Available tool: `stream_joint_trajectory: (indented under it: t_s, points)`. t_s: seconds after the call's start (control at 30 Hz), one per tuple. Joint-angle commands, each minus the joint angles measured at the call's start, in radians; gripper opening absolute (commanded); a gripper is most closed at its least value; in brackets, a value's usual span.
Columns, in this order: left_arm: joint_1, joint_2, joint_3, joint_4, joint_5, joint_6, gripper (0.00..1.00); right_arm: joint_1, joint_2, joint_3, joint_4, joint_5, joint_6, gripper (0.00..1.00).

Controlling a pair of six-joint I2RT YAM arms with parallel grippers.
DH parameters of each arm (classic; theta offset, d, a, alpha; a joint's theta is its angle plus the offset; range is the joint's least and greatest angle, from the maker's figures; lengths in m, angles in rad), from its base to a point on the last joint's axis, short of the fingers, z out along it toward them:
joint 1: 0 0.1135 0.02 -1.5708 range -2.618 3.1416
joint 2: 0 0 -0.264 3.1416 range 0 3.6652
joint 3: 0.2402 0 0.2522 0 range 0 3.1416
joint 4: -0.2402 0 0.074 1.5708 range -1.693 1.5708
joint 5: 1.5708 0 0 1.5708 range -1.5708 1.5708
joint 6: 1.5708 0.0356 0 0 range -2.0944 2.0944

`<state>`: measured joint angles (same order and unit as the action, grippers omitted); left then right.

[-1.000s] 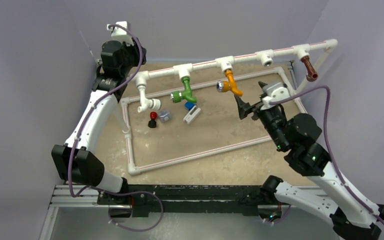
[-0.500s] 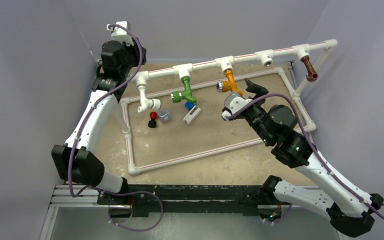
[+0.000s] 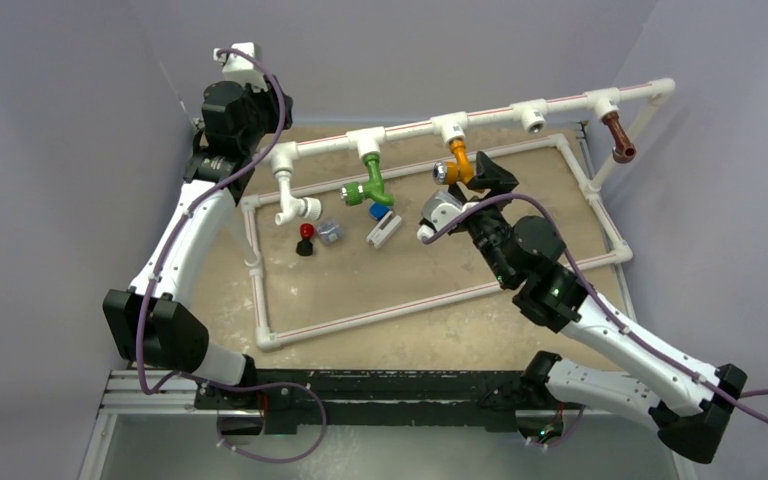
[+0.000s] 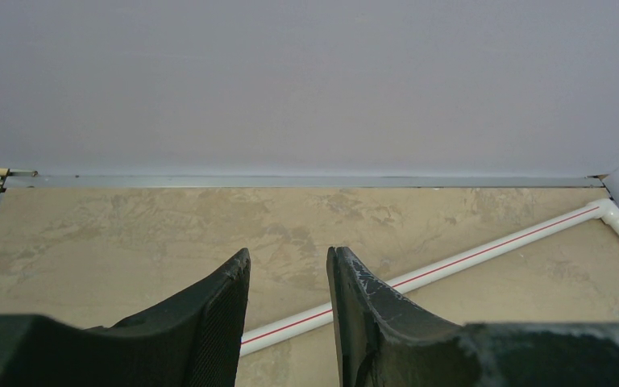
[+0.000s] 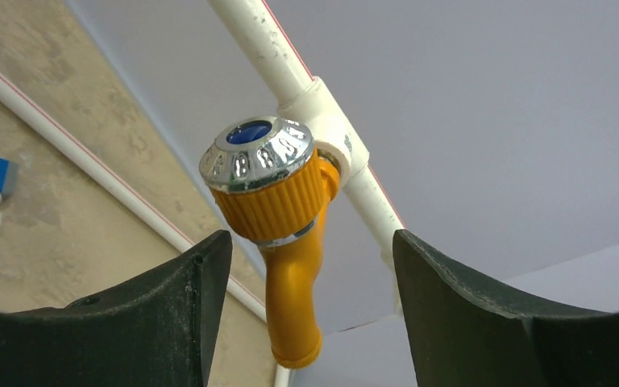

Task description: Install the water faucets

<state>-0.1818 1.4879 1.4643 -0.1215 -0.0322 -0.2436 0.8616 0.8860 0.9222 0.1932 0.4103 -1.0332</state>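
Top view: orange faucet (image 3: 459, 160) hangs from the far pipe (image 3: 410, 130); right tool (image 3: 475, 178) at it.
Left wrist: left tool (image 4: 288, 266) narrow, empty, over the counter (image 4: 129, 226).
Right wrist: wide jaws flank the orange faucet, not touching, probably to turn it tight.

Seen from above, the right tool (image 3: 468, 182) hides only the spout tip of the orange faucet (image 3: 457, 157).

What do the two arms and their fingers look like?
The left arm and right arm have white shells and black joint housings. A purple cable loops along each. The fingers are black, curved and tapering; one has a fine grid texture on its inner face. A white block sits at each wrist.
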Motion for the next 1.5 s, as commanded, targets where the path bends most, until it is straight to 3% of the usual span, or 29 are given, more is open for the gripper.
stream_joint_trajectory:
  t_s: [0.0, 0.3, 0.53, 0.77, 1.17, 1.2, 1.47]
  points:
    - [-0.001, 0.093, -0.099, -0.205, 0.016, 0.001, 0.39, 0.012, 0.027, -0.015, 0.181, 0.081, -0.087, 0.71]
    - [-0.001, 0.094, -0.099, -0.206, 0.018, 0.0, 0.39, 0.021, 0.064, -0.025, 0.229, 0.114, -0.051, 0.51]
    - [-0.001, 0.094, -0.099, -0.206, 0.017, 0.0, 0.4, 0.055, 0.091, -0.062, 0.276, 0.138, 0.148, 0.01]
    - [0.001, 0.093, -0.098, -0.207, 0.02, 0.0, 0.39, 0.083, 0.094, -0.134, 0.384, 0.178, 0.538, 0.0]
    - [0.002, 0.089, -0.099, -0.207, 0.021, -0.002, 0.4, 0.083, 0.077, -0.16, 0.41, 0.172, 1.464, 0.0]
    - [0.001, 0.087, -0.099, -0.208, 0.021, -0.003, 0.39, 0.081, 0.075, -0.165, 0.411, 0.198, 1.644, 0.0]
    - [0.001, 0.084, -0.098, -0.208, 0.019, -0.002, 0.39, 0.059, 0.08, -0.224, 0.467, 0.186, 2.113, 0.0]
